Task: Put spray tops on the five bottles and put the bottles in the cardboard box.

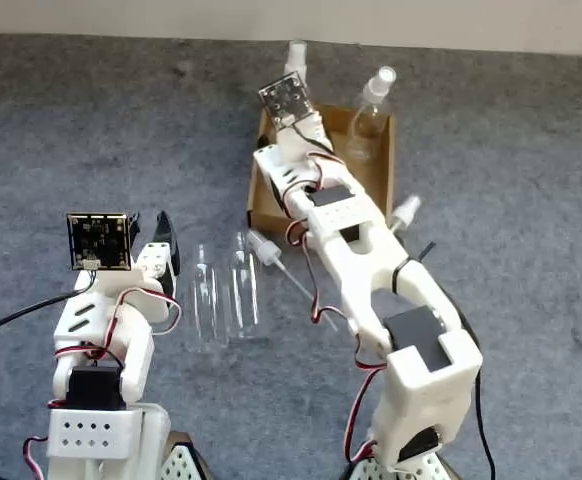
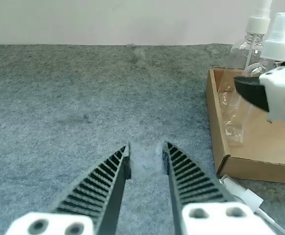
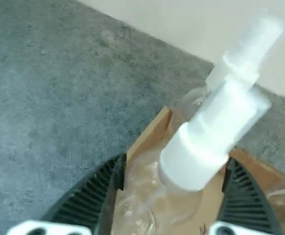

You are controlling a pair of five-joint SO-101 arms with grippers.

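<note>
I see my left arm (image 1: 101, 340) folded back, left pincer (image 2: 145, 149) slightly parted; my right arm (image 1: 371, 260) stretches forward, right pincer (image 3: 174, 161) spread wide.

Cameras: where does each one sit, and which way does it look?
High view: fixed up high, looking down on the grey mat, the cardboard box, two uncapped bottles; shows the left arm and right arm.
Left wrist view: on the left arm's wrist, looking low across the mat, catching the box; shows its nearly shut left gripper.
Right wrist view: on the right arm's wrist, looking down over the box at a spray-topped bottle; shows the right gripper.
Shared: all three see the box.
</note>
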